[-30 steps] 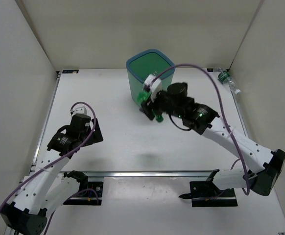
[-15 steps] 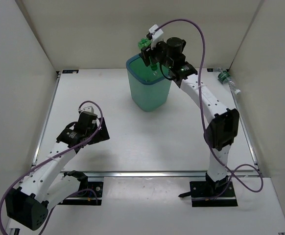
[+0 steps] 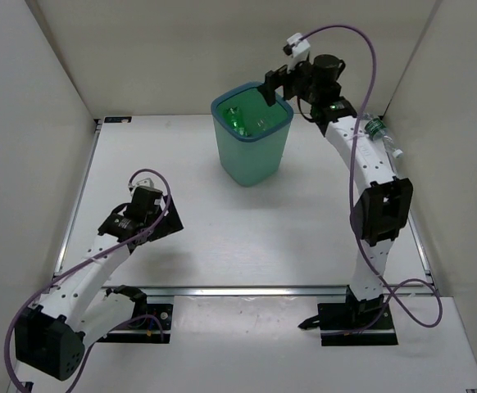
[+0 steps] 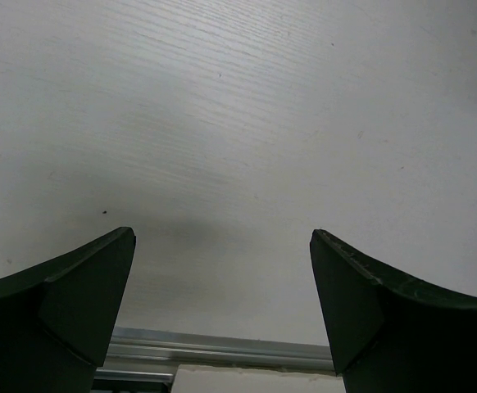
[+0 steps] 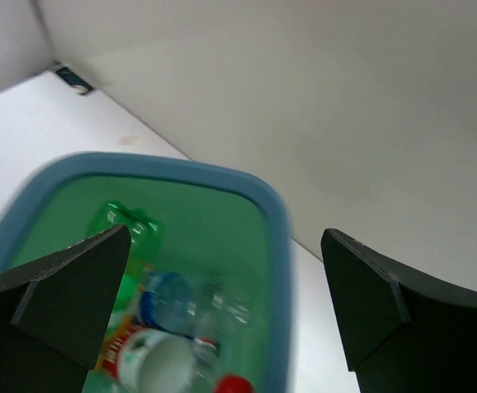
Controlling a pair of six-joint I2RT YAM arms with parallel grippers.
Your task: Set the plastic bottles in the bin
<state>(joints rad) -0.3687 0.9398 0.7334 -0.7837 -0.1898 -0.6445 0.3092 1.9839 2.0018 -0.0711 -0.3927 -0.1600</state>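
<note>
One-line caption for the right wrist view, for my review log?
Right gripper, open and empty, poised over the teal bin, with several plastic bottles lying inside.

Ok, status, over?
Right claw open, empty, above bin. Left claw open, empty. Bottles in bin; one bottle out, far right. Nothing blocking.

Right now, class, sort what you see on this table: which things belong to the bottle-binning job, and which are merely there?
Job: bin; bottles inside it; green-labelled bottle by the right wall, not yet binned.
Merely there: aluminium rail; black corner bracket.
</note>
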